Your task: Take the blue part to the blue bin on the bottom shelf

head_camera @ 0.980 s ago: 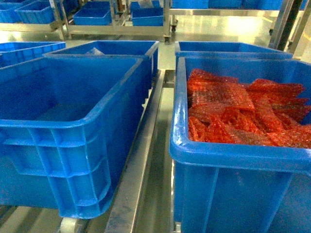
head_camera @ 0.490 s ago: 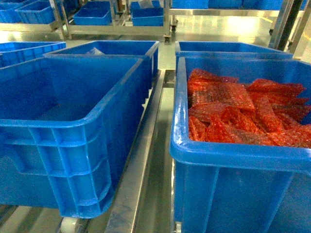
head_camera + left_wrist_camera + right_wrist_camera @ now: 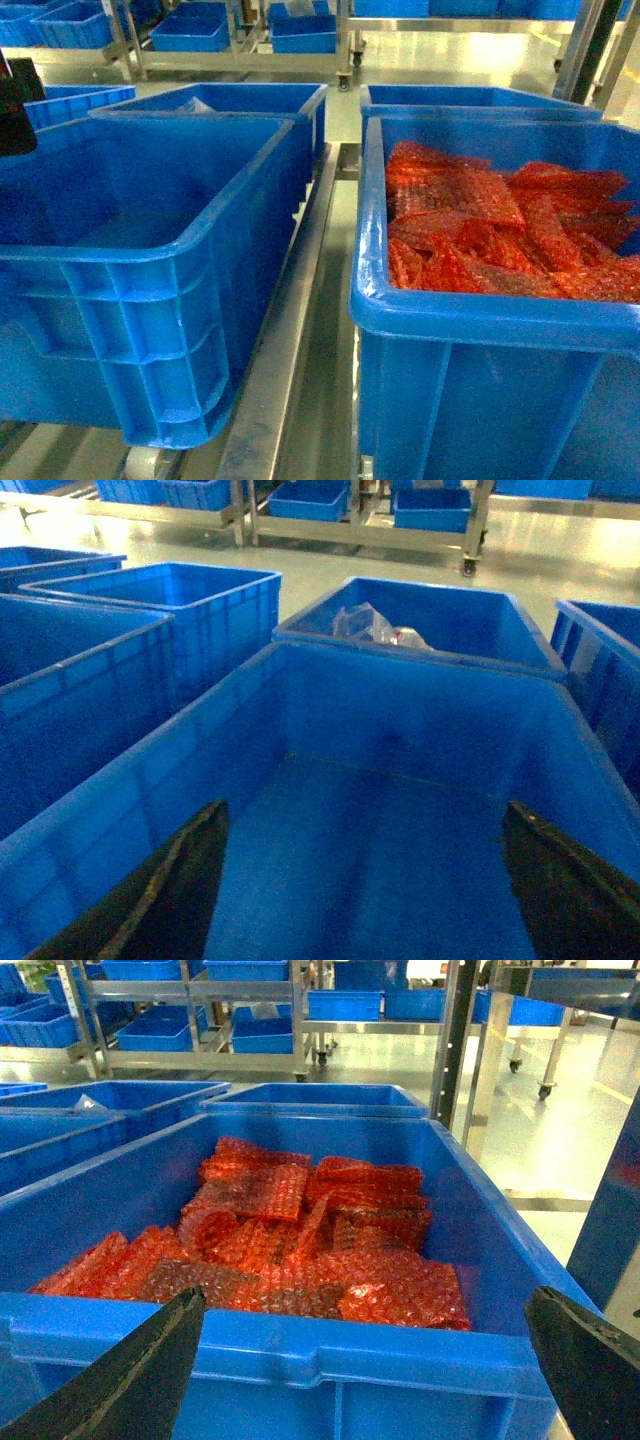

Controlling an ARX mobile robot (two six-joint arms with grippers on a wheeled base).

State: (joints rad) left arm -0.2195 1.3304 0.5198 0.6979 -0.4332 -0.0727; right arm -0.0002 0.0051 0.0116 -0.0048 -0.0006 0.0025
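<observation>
Wrist views: the left hand point(image 3: 365, 880) is held wide above an empty blue bin point(image 3: 150, 770), the right hand point(image 3: 365, 1360) wide near red bubble-wrap pieces point(image 3: 290, 1240).

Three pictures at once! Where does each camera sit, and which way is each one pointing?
Head: rides high on the robot, slanting down at two big bins, the empty left bin and the right bin of red bubble-wrap packets; a dark piece of the robot shows at the left edge.
Left wrist: on the left arm, looking forward into the empty bin; left gripper fingertips frame the bottom, spread.
Right wrist: on the right arm, facing the packets; right gripper spread.
Shared: head and right wrist both show the packets.
</observation>
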